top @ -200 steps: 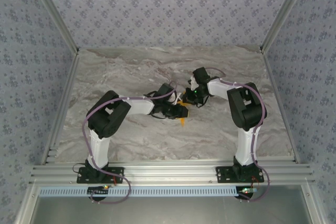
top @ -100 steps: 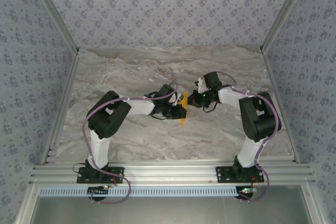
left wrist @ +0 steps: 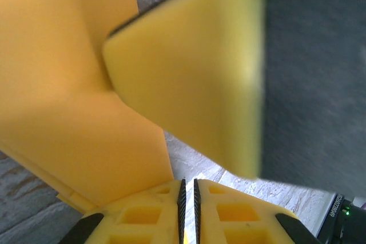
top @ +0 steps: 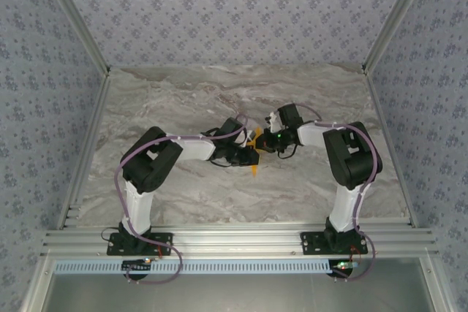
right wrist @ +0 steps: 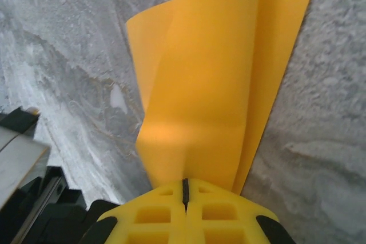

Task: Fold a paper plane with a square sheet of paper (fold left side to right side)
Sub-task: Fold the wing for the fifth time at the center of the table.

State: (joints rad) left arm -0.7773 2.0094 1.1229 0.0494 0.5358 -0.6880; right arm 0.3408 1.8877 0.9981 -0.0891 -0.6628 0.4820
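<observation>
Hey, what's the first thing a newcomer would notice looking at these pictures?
The bright orange paper, folded over on itself, jumps out against the grey marble table. The right hand pinches its edge near the table's middle. The left hand comes in at the paper from the other side, so both arms arch inward toward one spot.

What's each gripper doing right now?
Left gripper: closed, beside the orange paper; whether it grips it cannot be told.
Right gripper: closed on the orange paper.
</observation>
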